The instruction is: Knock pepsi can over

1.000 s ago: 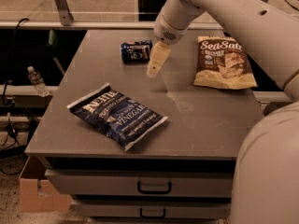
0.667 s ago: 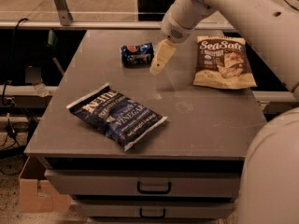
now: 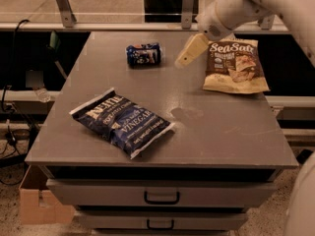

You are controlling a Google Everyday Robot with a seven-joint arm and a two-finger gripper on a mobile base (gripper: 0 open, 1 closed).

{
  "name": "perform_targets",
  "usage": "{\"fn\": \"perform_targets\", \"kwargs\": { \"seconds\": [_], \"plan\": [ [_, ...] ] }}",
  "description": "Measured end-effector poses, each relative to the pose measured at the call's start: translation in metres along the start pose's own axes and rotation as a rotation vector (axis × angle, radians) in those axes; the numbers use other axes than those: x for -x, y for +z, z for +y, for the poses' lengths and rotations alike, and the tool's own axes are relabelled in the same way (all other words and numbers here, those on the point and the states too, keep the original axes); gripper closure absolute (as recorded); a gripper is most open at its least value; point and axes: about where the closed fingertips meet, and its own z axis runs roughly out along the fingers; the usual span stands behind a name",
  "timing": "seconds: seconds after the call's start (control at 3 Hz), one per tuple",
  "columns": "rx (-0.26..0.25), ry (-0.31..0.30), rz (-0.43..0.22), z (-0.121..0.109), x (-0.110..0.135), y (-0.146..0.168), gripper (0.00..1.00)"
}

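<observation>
The pepsi can (image 3: 143, 54) is a small dark blue can lying on its side at the far middle of the grey table (image 3: 216, 132). My gripper (image 3: 183, 60) hangs above the table to the right of the can, apart from it, with its pale fingers pointing down and left. The white arm reaches in from the upper right.
A dark blue chip bag (image 3: 121, 121) with white lettering lies at the front left. A tan Sea Salt chip bag (image 3: 234, 65) lies at the back right, beside the gripper. Drawers sit under the table front. A cardboard box (image 3: 37, 205) stands on the floor at left.
The gripper has risen and drawn back to the right, away from the can. The can lies on its side in all frames.
</observation>
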Motion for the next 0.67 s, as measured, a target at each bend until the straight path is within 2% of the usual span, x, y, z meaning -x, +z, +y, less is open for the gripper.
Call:
{"fn": "perform_targets", "kwargs": {
  "seconds": [0.33, 0.67],
  "plan": [
    [-0.048, 0.059, -0.127, -0.014, -0.015, -0.038, 0.00],
    [-0.056, 0.082, -0.145, -0.015, -0.023, -0.049, 0.00]
  ]
}}
